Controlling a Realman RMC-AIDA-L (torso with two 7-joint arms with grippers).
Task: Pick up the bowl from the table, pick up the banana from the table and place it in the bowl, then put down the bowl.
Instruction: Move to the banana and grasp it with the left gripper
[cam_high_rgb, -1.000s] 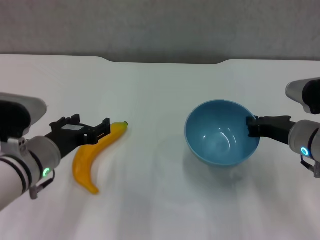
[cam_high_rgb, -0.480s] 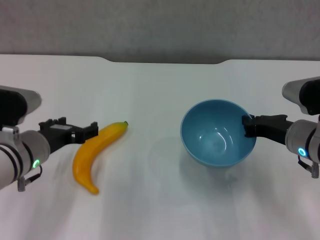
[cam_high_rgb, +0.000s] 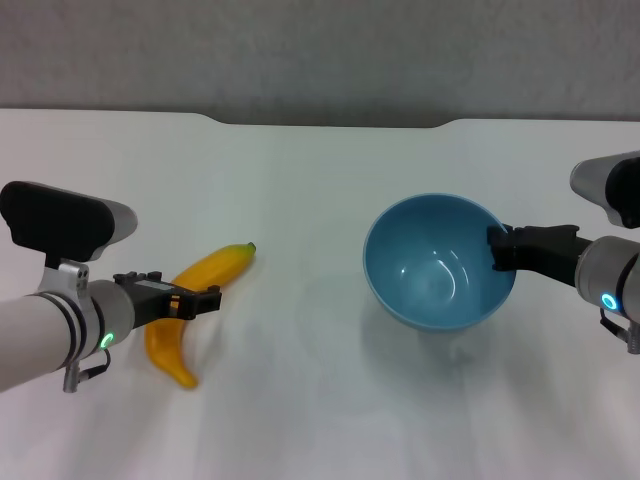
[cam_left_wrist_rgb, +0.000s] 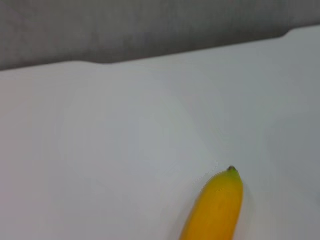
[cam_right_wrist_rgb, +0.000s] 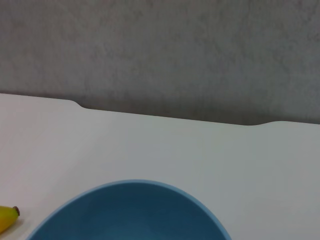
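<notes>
The light blue bowl (cam_high_rgb: 435, 265) is at the right, tilted and held a little above the white table (cam_high_rgb: 300, 170), with its shadow below it. My right gripper (cam_high_rgb: 497, 250) is shut on the bowl's right rim. The bowl's rim also shows in the right wrist view (cam_right_wrist_rgb: 130, 210). The yellow-orange banana (cam_high_rgb: 215, 268) lies on the table at the left, dark tip pointing far-right. My left gripper (cam_high_rgb: 188, 300) is open and low across the banana's middle, a finger on each side. The left wrist view shows the banana's tip end (cam_left_wrist_rgb: 217, 210).
The table's notched far edge (cam_high_rgb: 330, 124) runs along the back, with a grey wall behind it. The banana's tip shows at the edge of the right wrist view (cam_right_wrist_rgb: 6, 217). Bare tabletop lies between banana and bowl.
My left gripper pulled back to the left, then came forward and lower over the banana's middle. The bowl shifted slightly in the right gripper. The banana has not moved.
</notes>
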